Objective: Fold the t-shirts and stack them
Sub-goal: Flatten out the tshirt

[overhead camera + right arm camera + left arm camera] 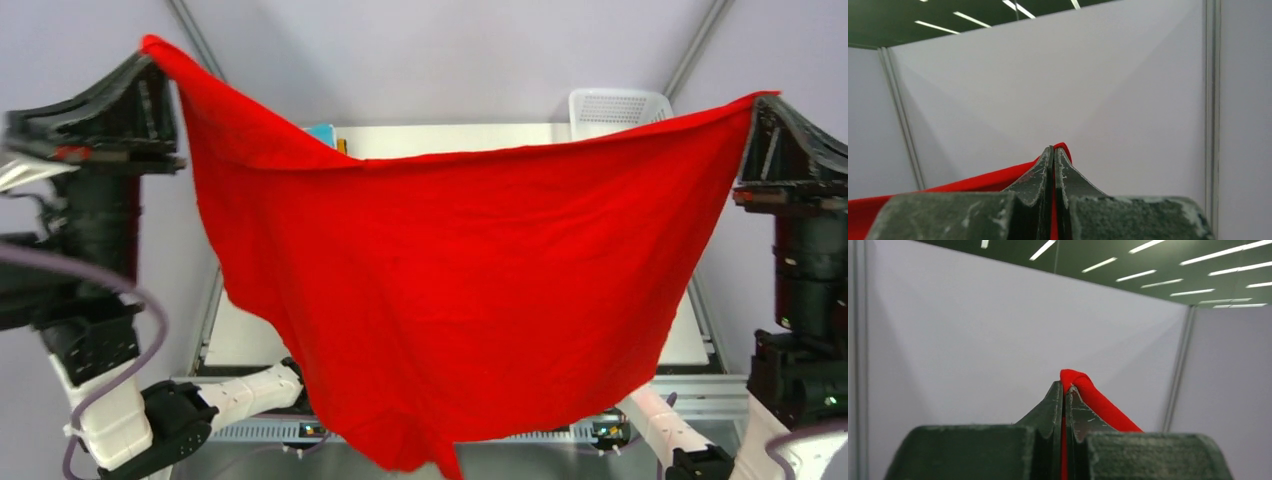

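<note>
The bright red t-shirt (450, 290) hangs spread wide in the air between my two arms and covers most of the table. My left gripper (150, 45) is shut on its upper left corner; the left wrist view shows red cloth (1095, 400) pinched between the closed fingers (1064, 390). My right gripper (762, 98) is shut on the upper right corner; red cloth (973, 182) runs off to the left from the closed fingertips (1053, 150). A turquoise folded shirt (322, 133) with an orange-yellow edge (342, 146) peeks out behind the red shirt. The white and black shirts are hidden.
A white mesh basket (615, 105) stands at the back right of the white table (450, 138). Both wrist cameras face pale partition walls. The arm bases (180, 420) sit at the near edge.
</note>
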`<state>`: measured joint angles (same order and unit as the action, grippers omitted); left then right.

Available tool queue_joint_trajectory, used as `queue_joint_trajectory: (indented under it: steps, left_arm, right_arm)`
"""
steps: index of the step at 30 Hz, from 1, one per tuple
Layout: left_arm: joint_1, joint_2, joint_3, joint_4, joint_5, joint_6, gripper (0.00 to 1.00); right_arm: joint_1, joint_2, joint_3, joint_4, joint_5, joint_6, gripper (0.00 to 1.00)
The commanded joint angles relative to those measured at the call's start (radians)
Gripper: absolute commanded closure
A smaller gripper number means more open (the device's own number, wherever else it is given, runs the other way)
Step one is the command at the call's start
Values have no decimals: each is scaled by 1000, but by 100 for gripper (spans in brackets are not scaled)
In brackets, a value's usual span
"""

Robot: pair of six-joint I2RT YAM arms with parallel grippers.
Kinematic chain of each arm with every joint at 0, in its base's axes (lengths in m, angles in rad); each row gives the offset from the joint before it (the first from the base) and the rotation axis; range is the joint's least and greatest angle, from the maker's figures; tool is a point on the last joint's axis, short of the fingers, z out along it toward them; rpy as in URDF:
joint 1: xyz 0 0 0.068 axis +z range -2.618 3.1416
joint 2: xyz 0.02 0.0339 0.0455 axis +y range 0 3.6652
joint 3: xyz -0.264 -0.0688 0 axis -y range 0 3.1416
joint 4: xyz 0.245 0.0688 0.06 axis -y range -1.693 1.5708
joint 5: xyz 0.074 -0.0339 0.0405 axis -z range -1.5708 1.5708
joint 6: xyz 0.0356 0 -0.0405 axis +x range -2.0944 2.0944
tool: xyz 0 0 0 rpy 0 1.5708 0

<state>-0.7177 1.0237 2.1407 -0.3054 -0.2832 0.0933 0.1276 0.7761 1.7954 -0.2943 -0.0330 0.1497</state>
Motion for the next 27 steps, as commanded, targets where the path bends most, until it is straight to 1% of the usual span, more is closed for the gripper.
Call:
queue_joint_trajectory:
  steps: [1,4,5,6,8,10,13,14,16,17,18,20,23,24,27]
  left_arm:
    - [4,62,-184,176,-211,113,100]
    - [12,103,-368,313,-378,162,100]
    - [30,125,-418,346,-418,153,100]
    - [58,153,-456,345,-428,123,100]
    - [130,220,-520,297,-414,28,100]
    - [205,308,-562,221,-356,-59,100]
    - [273,474,-624,212,-293,-134,100]
    - [292,562,-620,197,-260,-162,100]
    - [330,680,-579,154,-206,-210,100]
    - [354,777,-527,126,-164,-232,100]
    - [364,827,-496,87,-138,-255,100]
    - [387,982,-366,7,-119,-293,100]
    - [395,1104,-267,-42,-123,-322,100]
    - [396,1131,-249,-44,-126,-327,100]
    - [400,1190,-199,-46,-134,-349,100]
  right_arm:
    - [-5,-7,-171,46,102,-3,100]
    - [-5,-24,-382,135,161,17,100]
    - [-6,-26,-448,166,182,28,100]
    - [-6,-24,-515,188,209,42,100]
    - [-6,-6,-634,217,262,85,100]
    - [-5,32,-743,260,284,125,100]
    - [-5,140,-877,340,274,164,100]
    - [-6,182,-920,375,266,169,100]
    - [-5,289,-960,428,257,177,100]
    - [-5,338,-982,474,257,176,100]
    - [-5,394,-991,494,259,176,100]
    - [-8,498,-989,543,255,172,100]
    - [-13,643,-952,574,255,169,100]
    - [-16,699,-932,576,257,170,100]
    - [-21,801,-874,586,267,170,100]
